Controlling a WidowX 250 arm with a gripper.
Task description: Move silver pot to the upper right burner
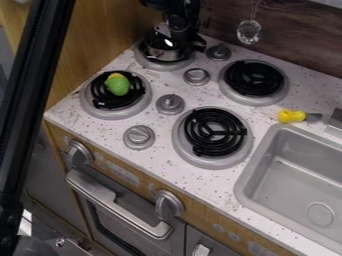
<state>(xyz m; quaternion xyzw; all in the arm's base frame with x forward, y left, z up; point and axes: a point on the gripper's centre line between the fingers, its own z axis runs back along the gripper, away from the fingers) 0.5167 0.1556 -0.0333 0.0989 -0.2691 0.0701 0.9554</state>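
Currently, your claw is hanging at the right side of the silver pot, its grip impossible to tell; the pot is sitting left of the upper right burner.

From where I stood, the robot arm looked black in the short stretch I could see. Its gripper was black as well, built of compact, blocky pieces with angular, stepped edges and a faint greyish sheen on the front. The smaller details were too dark to make out.
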